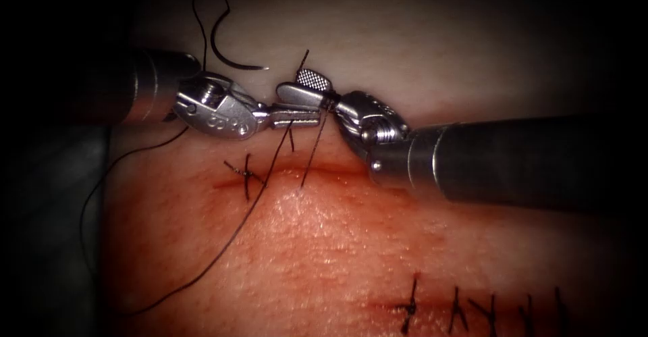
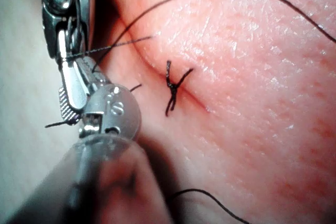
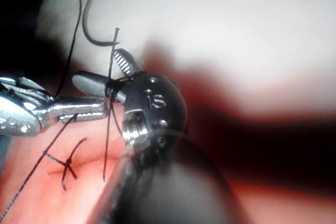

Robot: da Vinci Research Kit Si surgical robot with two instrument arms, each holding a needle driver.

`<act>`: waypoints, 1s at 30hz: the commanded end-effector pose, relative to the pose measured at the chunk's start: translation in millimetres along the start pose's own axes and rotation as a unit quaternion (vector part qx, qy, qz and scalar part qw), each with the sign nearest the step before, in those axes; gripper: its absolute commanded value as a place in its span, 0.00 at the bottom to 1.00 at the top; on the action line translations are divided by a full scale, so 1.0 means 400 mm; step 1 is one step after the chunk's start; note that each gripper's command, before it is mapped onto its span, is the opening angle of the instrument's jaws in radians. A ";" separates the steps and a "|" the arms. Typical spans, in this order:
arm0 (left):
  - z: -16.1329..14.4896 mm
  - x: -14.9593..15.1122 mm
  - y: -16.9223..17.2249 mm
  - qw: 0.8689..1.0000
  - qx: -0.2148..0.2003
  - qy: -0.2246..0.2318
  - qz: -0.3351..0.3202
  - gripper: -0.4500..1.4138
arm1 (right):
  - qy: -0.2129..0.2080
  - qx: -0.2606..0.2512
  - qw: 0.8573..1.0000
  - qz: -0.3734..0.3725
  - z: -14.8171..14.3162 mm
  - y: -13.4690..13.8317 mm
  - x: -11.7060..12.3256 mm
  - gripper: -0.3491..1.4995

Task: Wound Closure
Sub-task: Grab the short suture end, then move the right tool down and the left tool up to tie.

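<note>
My left tool (image 1: 312,115) reaches in from the left above the cut (image 1: 317,172), jaws shut on the thread (image 1: 236,232), which trails down to the lower left. My right tool (image 1: 291,84) has its jaws open, tips pointing left just above the left tool's. A second strand (image 1: 312,154) rises from the tissue (image 1: 324,242) and crosses deep between the open jaws, its short end sticking out above. The curved needle (image 1: 221,58) lies free on the tissue behind the left tool, held by neither tool. In the right wrist view the open jaws (image 3: 97,66) straddle that strand (image 3: 106,145).
One tied stitch (image 1: 245,173) (image 2: 173,90) (image 3: 67,165) closes the left end of the cut. A second cut at the lower right carries several finished stitches (image 1: 410,304). Red fluid stains the tissue around both cuts.
</note>
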 end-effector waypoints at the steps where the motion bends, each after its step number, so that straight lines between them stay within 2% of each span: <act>1: 0.0015 -0.0013 -0.0003 1.000 0.000 0.000 0.001 0.00 | -0.001 0.003 1.000 -0.001 0.0023 -0.0001 -0.0008 0.69; 8: 0.0014 -0.0010 0.0003 1.000 0.000 0.000 0.002 0.00 | -0.002 0.011 1.000 0.000 0.0042 -0.0013 -0.0019 0.69; 11: 0.0006 -0.0008 0.0009 1.000 -0.001 0.001 0.003 0.00 | -0.001 0.010 1.000 0.000 0.0049 -0.0016 -0.0023 0.65; 13: 0.0002 -0.0008 0.0011 1.000 -0.002 0.002 0.004 0.00 | -0.001 0.010 1.000 0.000 0.0049 -0.0017 -0.0024 0.55; 14: 0.0000 -0.0008 0.0012 1.000 -0.002 0.002 0.004 0.00 | -0.001 0.010 1.000 0.000 0.0048 -0.0017 -0.0024 0.46; 16: -0.0002 -0.0007 0.0014 1.000 -0.002 0.002 0.004 0.00 | -0.001 0.009 1.000 0.000 0.0045 -0.0018 -0.0025 0.07; 17: -0.0002 -0.0007 0.0014 1.000 -0.002 0.002 0.004 0.00 | 0.000 0.007 1.000 -0.001 0.0043 -0.0018 -0.0026 0.00; 23: -0.0005 0.0001 0.0031 1.000 -0.003 0.002 0.007 0.00 | 0.000 0.002 1.000 -0.004 0.0029 -0.0024 -0.0046 0.00; 30: -0.0025 0.0006 0.0038 1.000 -0.006 0.004 0.009 0.00 | -0.005 0.017 1.000 -0.023 -0.0019 -0.0042 -0.0104 0.00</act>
